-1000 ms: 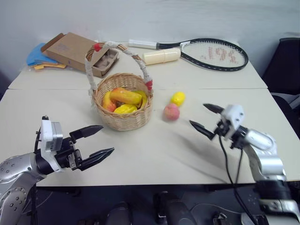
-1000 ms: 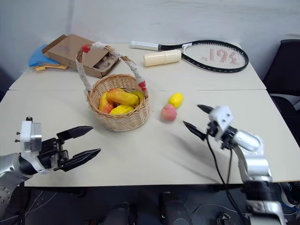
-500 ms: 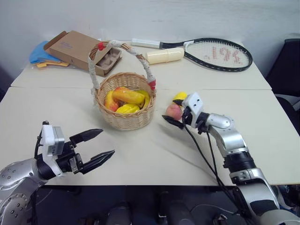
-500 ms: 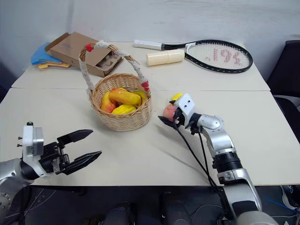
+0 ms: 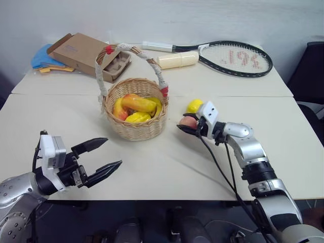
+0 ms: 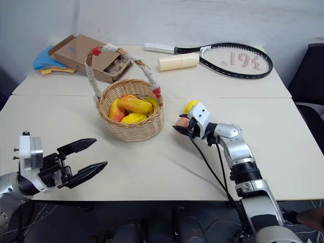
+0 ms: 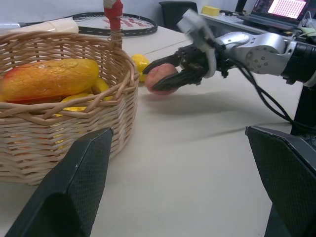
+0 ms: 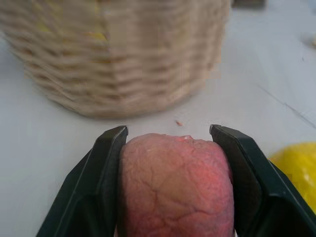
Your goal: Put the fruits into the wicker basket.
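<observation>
Swung in from the table's right side toward the middle, that right gripper (image 5: 188, 123), and ended up at the pink peach (image 8: 175, 185). Closed both black fingers (image 8: 103, 163) on the peach, one pad pressed on each side, snug against the skin. Gripped it level from the side, most likely so the fruit could be lifted straight up and carried over the rim. Sat just to the right of the wicker basket (image 5: 135, 132), that peach, very low over the table or still on it; hard to tell which. Looked round, rosy pink and a bit wrinkly, with fine cracks in its shiny coat. Lay right behind it a small yellow lemon (image 5: 194, 106), near but not held.

Held the left gripper (image 5: 97, 158) out in front over the near table edge, fingers spread wide with nothing between them, probably waiting out of the way. Stayed put, more or less.

Already rested inside the basket a long red-and-yellow mango (image 5: 136, 104) and some yellow pieces. Stood tall over them an arched handle (image 5: 129, 49) wrapped in white tape with red ends, so probably needed a path in from the side of it.
</observation>
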